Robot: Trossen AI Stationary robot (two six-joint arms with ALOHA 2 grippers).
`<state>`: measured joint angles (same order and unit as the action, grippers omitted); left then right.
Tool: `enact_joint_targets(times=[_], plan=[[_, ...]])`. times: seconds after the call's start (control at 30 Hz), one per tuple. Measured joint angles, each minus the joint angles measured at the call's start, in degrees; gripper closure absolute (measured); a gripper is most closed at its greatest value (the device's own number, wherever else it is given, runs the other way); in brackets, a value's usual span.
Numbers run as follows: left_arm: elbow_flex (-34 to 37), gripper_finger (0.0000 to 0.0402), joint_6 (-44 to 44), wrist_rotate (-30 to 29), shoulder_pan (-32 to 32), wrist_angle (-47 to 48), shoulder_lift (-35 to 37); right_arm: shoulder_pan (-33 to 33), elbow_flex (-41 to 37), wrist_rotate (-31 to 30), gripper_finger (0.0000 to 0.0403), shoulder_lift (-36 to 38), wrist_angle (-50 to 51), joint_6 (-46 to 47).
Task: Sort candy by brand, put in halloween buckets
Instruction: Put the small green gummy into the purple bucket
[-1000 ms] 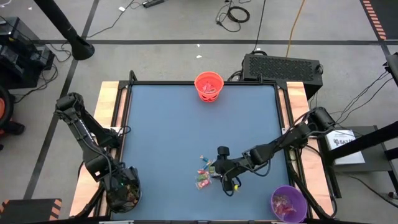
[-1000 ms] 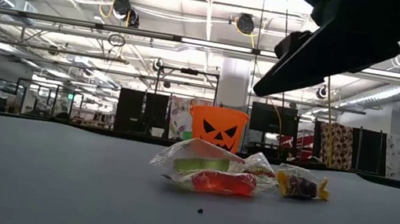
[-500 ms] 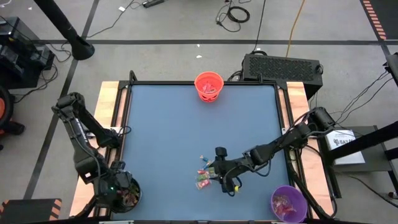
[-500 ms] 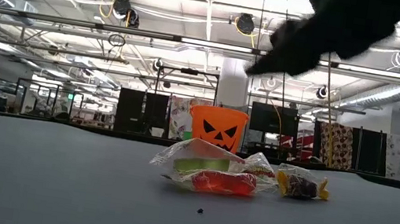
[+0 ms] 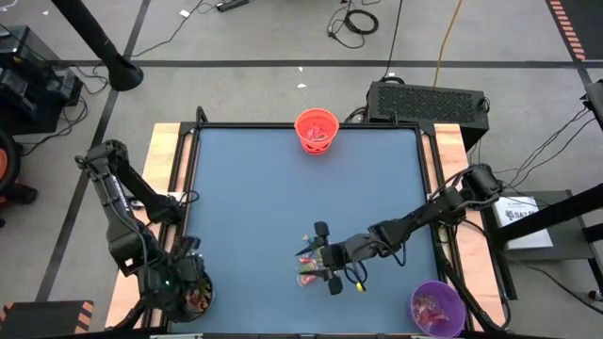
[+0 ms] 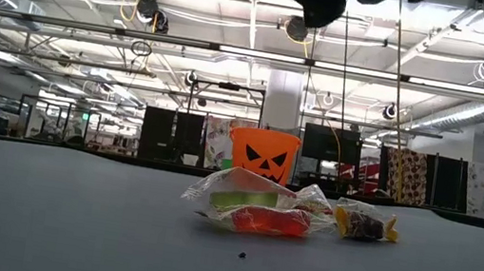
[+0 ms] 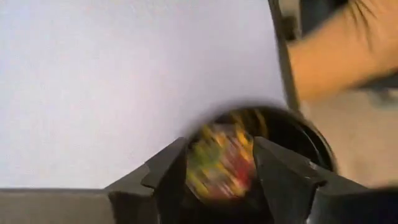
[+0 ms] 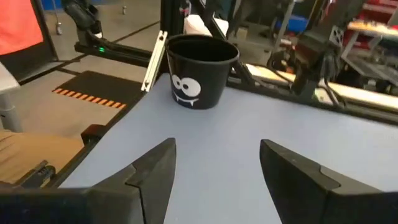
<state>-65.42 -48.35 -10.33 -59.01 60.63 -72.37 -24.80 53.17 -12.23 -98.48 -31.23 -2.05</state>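
Right gripper (image 5: 318, 265) — jaws spread — directly above the candy (image 5: 308, 270).

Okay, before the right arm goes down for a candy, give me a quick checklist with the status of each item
1. Right claw open: ok, fingers spread in the right wrist view.
2. Right claw over the candy pile: ok, it hovers above it in the high view.
3. Right claw empty: ok, nothing between its fingers.
4. Candy loose on the table: ok, a small heap in the low view, wrappers touching.
5. Left claw clear of the pile: ok, over the black bucket at the table's corner.
6. Orange bucket and purple bucket upright: ok.
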Motion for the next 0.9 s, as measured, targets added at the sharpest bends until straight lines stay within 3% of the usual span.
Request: enact_joint_targets(times=[0.17, 0.3, 0.57, 0.9], plan=[[-3.17, 0.0212, 14.05, -15.85, 4.16, -1.40, 0.07, 0.14, 3.28, -0.11, 0.0179, 0.07, 6.85, 2.72], [-3.75, 0.0212, 26.94, -26.56, 7.45, -8.07, 0.06, 0.11, 7.19, -0.46, 0.0179, 0.11, 15.56, 2.93], [-3.75, 0.0212, 44.67, -27.19, 13.72, -13.96, 0.01, -0.34, 13.42, -1.28, 0.0179, 0.13, 39.73, 7.78], [-3.75, 0.0212, 48.81, -26.92, 20.98, -14.04, -0.01, -0.43, 20.51, 1.37, 0.0179, 0.22, 59.46, 12.99]])
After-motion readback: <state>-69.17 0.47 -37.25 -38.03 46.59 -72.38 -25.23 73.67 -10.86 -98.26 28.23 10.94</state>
